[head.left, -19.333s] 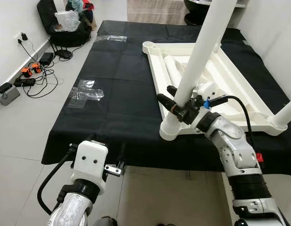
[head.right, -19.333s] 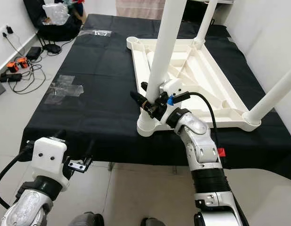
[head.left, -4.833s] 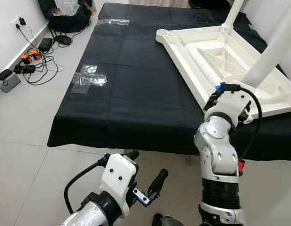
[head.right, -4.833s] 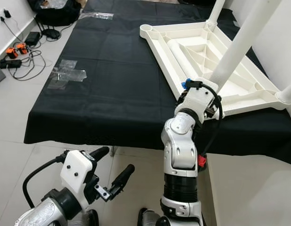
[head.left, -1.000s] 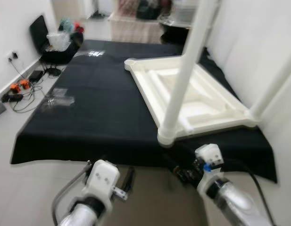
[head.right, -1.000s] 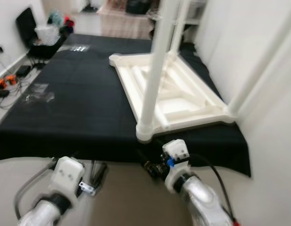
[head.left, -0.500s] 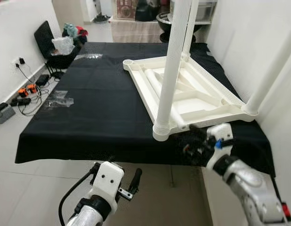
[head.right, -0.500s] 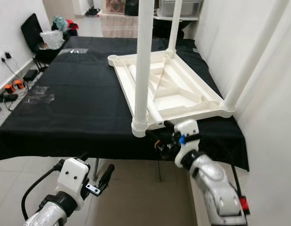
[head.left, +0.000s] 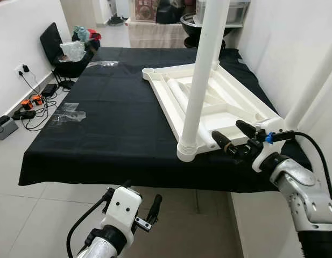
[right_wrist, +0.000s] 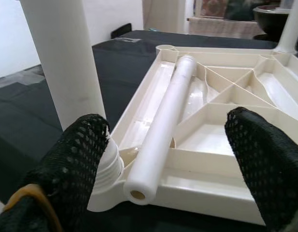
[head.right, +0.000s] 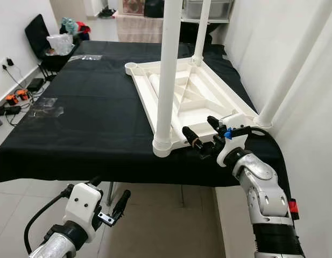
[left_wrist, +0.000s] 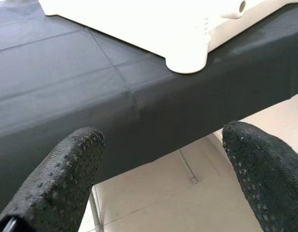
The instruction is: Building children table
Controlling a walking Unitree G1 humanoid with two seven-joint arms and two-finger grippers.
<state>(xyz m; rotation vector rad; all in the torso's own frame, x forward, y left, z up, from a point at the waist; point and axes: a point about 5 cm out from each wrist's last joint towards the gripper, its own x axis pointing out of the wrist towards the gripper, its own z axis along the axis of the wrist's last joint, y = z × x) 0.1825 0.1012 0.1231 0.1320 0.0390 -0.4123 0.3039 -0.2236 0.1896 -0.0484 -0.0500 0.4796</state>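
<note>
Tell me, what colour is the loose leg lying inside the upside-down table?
White, like the tabletop. The loose leg shows best in the right wrist view.

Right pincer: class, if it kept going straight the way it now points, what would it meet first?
The right pincer, open, points over the loose white leg lying inside the upturned tabletop. It would probably pass above that leg's near end, beside the upright leg; depth is uncertain.

Near leg (head.left: 202, 75): top cut off by frame | leg (head.left: 311, 83) beyond my right gripper (head.left: 237, 137): upper end out of frame | far clutter (head.left: 79, 40): too small to identify
</note>
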